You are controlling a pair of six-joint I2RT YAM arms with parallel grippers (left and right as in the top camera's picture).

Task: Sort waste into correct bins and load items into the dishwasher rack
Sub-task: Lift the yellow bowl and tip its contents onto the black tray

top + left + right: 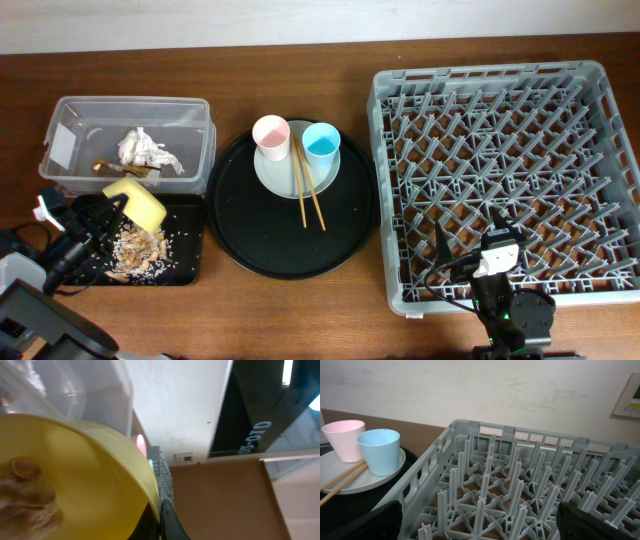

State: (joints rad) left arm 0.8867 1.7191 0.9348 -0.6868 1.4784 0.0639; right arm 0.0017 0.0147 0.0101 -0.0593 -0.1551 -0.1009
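Overhead view of a wooden counter (300,310). At 8 o'clock, the left tool (116,206) pinches the rim of a yellow bowl (138,200), tipped on its side above a shallow black tray (188,268) strewn with beige food scraps (138,252). At 10 o'clock, a clear tub (130,101) holds a crumpled white tissue (145,150) and a gold-brown wrapper (120,170). In the centre, a round black tray (270,240) carries a pale plate (275,175) with a pink cup (271,137), a light blue cup (322,145) and 2 wooden chopsticks (308,195). The grey dishwasher rack (500,150) fills 3 o'clock. At 5 o'clock, the right tool (468,235) hangs over the rack's near edge, fingers spread wide, holding nothing.
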